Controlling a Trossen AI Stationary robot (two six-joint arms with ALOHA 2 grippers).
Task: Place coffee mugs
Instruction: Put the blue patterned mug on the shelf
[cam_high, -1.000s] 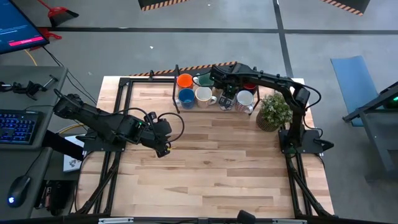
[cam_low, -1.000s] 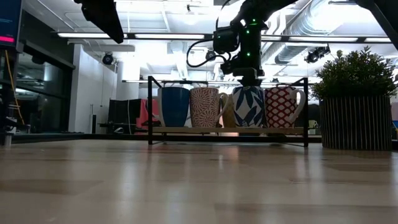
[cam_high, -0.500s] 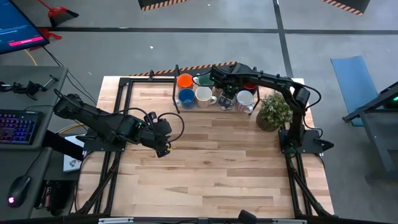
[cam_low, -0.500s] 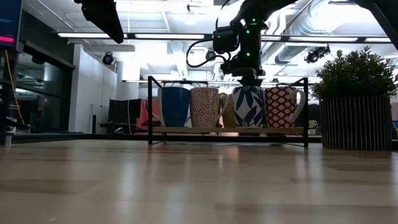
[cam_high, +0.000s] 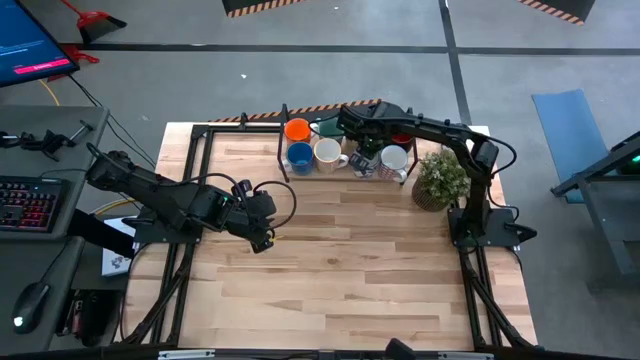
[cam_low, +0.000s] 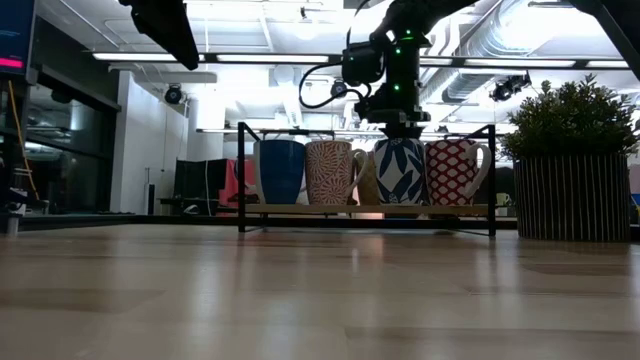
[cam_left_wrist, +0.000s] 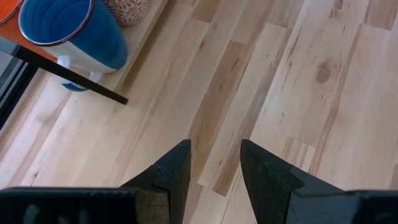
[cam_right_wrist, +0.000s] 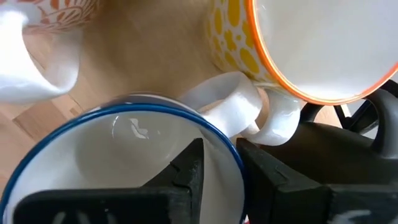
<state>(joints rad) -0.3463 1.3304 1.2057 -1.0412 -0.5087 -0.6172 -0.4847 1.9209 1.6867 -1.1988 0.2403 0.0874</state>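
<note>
A black-framed rack (cam_high: 284, 140) at the table's far edge holds several coffee mugs, all standing on their bases on its wooden shelf: orange (cam_high: 296, 129), teal (cam_high: 325, 127), blue (cam_high: 299, 155), white (cam_high: 329, 153) and others. My right gripper (cam_low: 400, 125) hangs over the rack, part open around the wall of a white mug with blue leaf print (cam_low: 400, 170) and a blue rim. My left gripper (cam_high: 262, 236) hovers open over the bare table at the left, apart from everything; its wrist view shows the blue mug (cam_left_wrist: 68, 31) ahead. My right gripper (cam_right_wrist: 221, 152) has one finger (cam_right_wrist: 189, 171) inside the mug and one (cam_right_wrist: 267, 177) outside, with the blue rim (cam_right_wrist: 214, 134) between them, next to the white handle (cam_right_wrist: 230, 102). The fingers point down from above. The mug stands upright with its base on the rack's shelf.
A yellow-dotted mug with an orange rim (cam_right_wrist: 311, 50) stands close behind the leaf-print mug, and a red-patterned mug (cam_low: 453, 171) stands beside it. A bushy potted plant (cam_high: 441, 178) sits right of the rack. The wooden tabletop (cam_high: 340, 270) lies open toward the near edge.
My right gripper has rolled slightly about its own pointing line while staying over the rack. The mug stands as before.
</note>
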